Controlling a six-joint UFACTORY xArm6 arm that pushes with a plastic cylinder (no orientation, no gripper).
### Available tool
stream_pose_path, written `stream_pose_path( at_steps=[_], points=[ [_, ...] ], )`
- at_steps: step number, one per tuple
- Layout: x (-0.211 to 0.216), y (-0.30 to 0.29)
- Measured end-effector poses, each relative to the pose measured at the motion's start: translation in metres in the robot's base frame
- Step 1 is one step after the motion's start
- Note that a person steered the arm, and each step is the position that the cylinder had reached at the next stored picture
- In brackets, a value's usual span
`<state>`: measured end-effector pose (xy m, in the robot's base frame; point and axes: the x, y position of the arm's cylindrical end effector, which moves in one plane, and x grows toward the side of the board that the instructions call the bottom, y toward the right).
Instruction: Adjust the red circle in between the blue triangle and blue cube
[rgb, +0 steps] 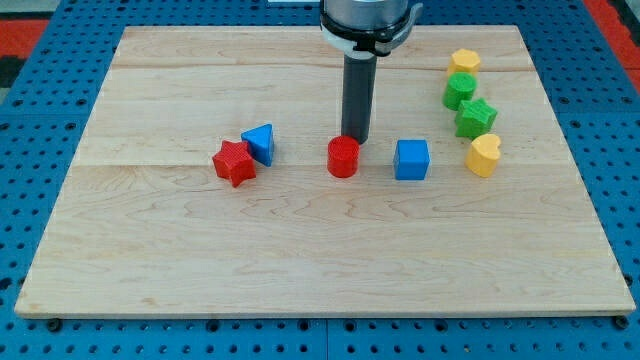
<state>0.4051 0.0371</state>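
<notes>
Rod's end effector, my tip, gripperless, touching red circle between blue triangle, blue cube

Red circle lies between blue triangle on the view's left and blue cube on the right. My tip touches its upper-right edge. Red star touches the triangle's lower left.

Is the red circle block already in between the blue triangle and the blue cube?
Yes, in between. The red circle block sits between the blue triangle and blue cube, with my tip just behind it.
</notes>
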Motion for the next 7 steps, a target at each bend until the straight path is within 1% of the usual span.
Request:
stream_pose_path(
  at_steps=[2,4,6,7],
  points=[
    [-0.016,-0.023],
    [-0.009,-0.057],
    [0.027,-0.067],
    [0.034,-0.067]
  ],
)
